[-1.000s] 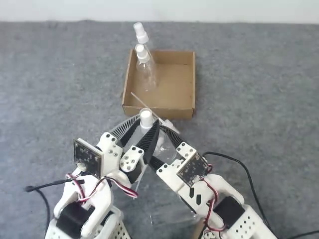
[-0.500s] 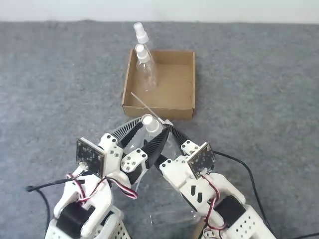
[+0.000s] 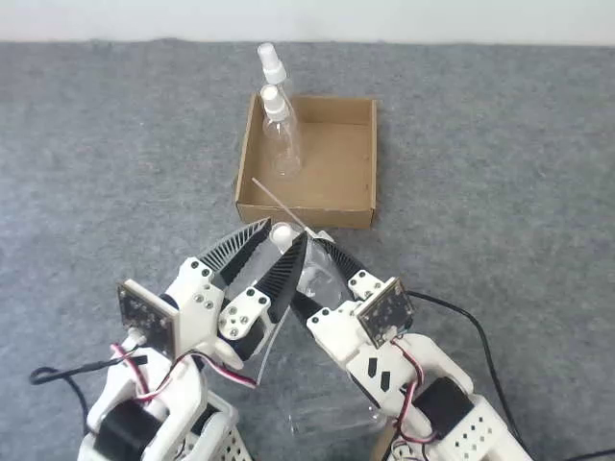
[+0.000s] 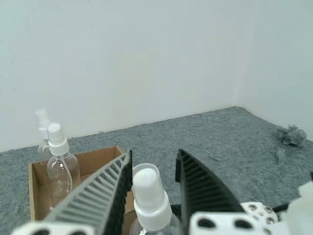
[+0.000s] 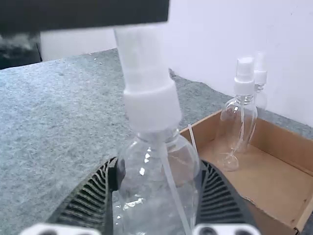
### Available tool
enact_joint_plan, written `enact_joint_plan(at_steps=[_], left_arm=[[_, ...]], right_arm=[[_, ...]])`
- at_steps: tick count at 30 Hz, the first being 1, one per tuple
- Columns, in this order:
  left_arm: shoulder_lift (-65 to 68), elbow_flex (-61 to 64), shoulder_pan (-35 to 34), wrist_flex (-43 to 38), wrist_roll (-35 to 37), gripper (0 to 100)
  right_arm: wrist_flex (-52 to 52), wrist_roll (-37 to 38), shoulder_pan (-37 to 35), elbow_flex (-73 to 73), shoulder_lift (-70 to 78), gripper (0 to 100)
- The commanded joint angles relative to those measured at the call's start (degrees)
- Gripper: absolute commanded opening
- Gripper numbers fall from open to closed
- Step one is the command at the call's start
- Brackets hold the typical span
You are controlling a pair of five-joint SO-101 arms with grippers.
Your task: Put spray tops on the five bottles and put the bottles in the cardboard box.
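Landmark: cardboard box point(image 3: 306, 212), open top, sitting on the grey mat point(image 3: 500, 163). I give all places relative to it.

Held bottle point(image 5: 157, 182): clear and upright. I see it just off the box's near wall, on the arms' side, outside the box and lifted between the two grippers.

Spray top point(image 4: 147, 190): white, seated on the held bottle's neck. From the high view its head overlaps the lower edge of the box's near wall.

Right gripper point(image 5: 156, 195): clamped on the held bottle's body, one ribbed finger pressed on each side, below the neck.

Left gripper point(image 4: 154, 155): jaws spread, one on each side of the spray top. I can see a gap on at least one side, so it is not gripping. Its fingertips point toward the box.

Bottle in box point(image 3: 284, 144): clear, with a white top fitted. It stands inside the box against the wall on the left arm's side, toward the far corner.

Second capped bottle point(image 3: 272, 65): at that same far corner, behind the first one. I cannot tell whether its base is inside the far wall or just beyond it.

Thin tube point(image 3: 279, 202): a slim pale stick slanting across the near part of the box. Its lower end is over the near wall, close to the spray top.

Rest of box floor: bare cardboard on the right arm's side.
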Motion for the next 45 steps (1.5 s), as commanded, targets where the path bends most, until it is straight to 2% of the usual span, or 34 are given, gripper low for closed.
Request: enact_joint_plan(at_steps=[1,8,16,22,31,37,45], left_arm=[[-0.88,0.66,-0.18,-0.26,-0.35,12],[-0.79,4.35,0.35,-1.76,-0.35,6],[-0.79,4.0,0.44,-0.53,-3.87,6],[-0.88,3.21,6.95,2.81,-8.0,7],[-0.97,0.66,7.12,4.84,-8.35,7],[-0.97,-1.45,7.12,7.56,-8.35,16],[-0.97,-5.76,7.03,7.91,-8.35,17]], right_arm=[[-0.84,1.49,-1.71,1.14,-0.92,6.9],[-0.84,1.49,-2.42,1.14,-0.92,6.9],[-0.84,1.49,-2.33,1.14,-0.48,6.9],[0.22,1.49,-2.07,1.23,-0.66,6.9],[1.27,1.49,-0.84,1.23,-0.92,6.9],[1.45,1.49,-0.84,1.23,-0.92,6.9],[1.45,1.49,-0.75,1.23,-0.66,6.9]])
